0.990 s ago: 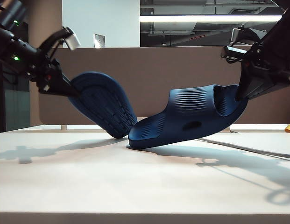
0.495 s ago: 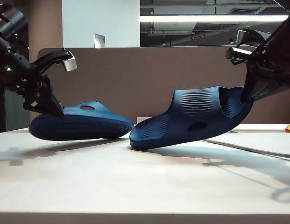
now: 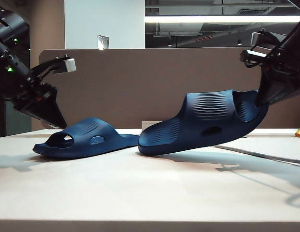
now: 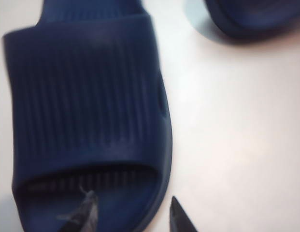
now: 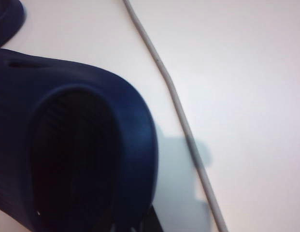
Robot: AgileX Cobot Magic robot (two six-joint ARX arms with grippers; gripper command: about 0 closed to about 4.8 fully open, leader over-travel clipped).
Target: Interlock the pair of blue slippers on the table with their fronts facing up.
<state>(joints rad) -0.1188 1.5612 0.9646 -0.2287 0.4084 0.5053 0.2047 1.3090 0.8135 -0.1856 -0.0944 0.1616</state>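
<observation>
While ribbed foam slippers (image 3: pixel 154 133) meet, left end effector (image 4: pixel 133 215) gapes; right end effector (image 3: pixel 260 99) clamps.

No legible text or markings.

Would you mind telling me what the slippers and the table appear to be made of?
Slippers: probably moulded foam or soft rubber, matte navy, one-piece with ribbed straps and oval vents. Table: smooth matte cream top, likely laminate; material uncertain.
</observation>
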